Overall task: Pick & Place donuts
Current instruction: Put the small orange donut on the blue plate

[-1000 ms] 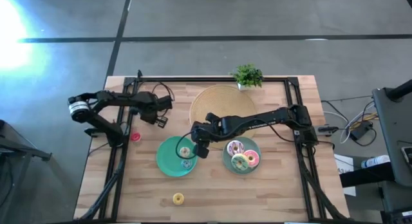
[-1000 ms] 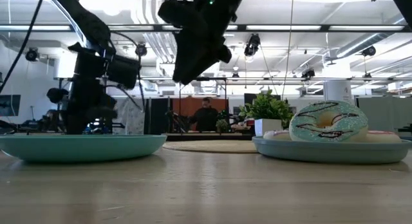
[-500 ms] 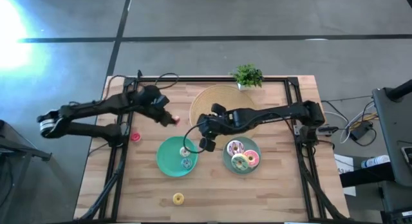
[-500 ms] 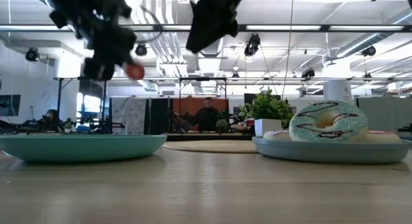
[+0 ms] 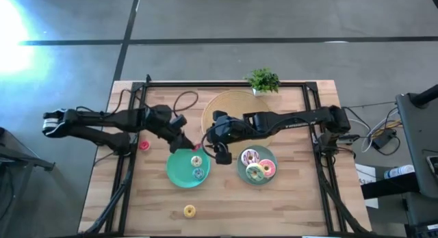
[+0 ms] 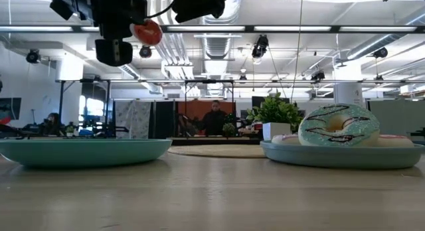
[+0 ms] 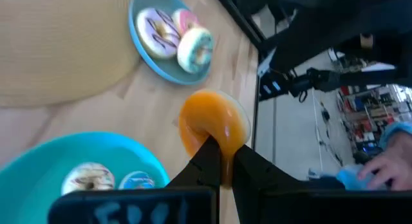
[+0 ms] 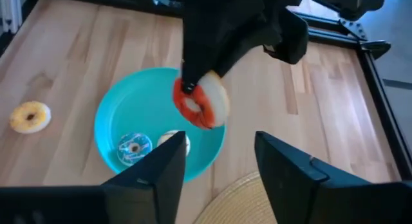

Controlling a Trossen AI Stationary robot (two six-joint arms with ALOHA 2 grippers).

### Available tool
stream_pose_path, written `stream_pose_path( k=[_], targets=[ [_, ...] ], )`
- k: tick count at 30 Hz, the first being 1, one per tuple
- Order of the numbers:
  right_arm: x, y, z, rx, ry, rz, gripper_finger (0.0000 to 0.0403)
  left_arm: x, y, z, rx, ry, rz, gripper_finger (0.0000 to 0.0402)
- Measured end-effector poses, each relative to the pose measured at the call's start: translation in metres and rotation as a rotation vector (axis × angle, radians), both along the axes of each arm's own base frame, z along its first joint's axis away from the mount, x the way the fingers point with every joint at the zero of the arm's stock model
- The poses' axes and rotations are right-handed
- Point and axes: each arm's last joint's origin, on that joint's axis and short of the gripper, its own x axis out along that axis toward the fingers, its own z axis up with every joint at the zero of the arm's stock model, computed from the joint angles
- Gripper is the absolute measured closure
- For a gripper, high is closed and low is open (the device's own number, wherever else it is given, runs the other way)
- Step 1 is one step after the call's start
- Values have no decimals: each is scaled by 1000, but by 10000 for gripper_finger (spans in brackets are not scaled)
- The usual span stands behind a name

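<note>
I am holding the left gripper (image 5: 189, 146) above the far rim of the teal plate (image 5: 176, 171), its fingers pinching the red-orange donut (image 7: 212, 125), which is hanging in the air clear of the table (image 5: 157, 197). In the low view the same donut is showing high above the plate, beside the dark gripper body. The right gripper (image 5: 220, 154) is hovering just beside it, over the gap between the two plates, and I am seeing its fingers (image 8: 293, 179) standing spread with nothing between them. On the teal plate the cream donut (image 5: 196, 161) and the blue donut (image 5: 198, 173) are lying close together. The grey-green plate (image 5: 242, 171) to the right is carrying three larger rings: the white-pink sprinkled donut (image 5: 249, 156), the green-iced donut (image 5: 255, 172) and the pink donut (image 5: 267, 167), all touching. The yellow donut (image 5: 189, 211) is lying alone on the wood near the table's front edge. A tan mat (image 5: 236, 104) and a small potted plant (image 5: 263, 81) are sitting at the far side. A small red object (image 5: 144, 145) is resting by the left rail.
</note>
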Motion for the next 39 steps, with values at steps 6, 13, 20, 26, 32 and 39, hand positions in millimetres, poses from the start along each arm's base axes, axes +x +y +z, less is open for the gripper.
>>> stream_pose_path(
  k=[6, 13, 20, 26, 32, 39],
  targets=[
    [-1, 8, -1, -48, 10, 73, 171, 8, -8, -1, 1, -8, -7, 401],
    [1, 9, -5, -58, 21, 92, 155, 24, -7, 7, 16, -41, -13, 401],
    [1, 10, -8, -16, 31, 84, 179, 35, -10, 5, 23, -18, -48, 401],
    [1, 9, -12, 18, 48, 110, 221, 37, -15, 3, 19, -14, -68, 401],
    [1, 8, -15, 25, 52, 108, 259, 38, -17, 8, 15, -29, -89, 401],
    [1, 8, -15, 41, 53, 99, 276, 44, -17, 8, 10, -26, -103, 401]
  ],
)
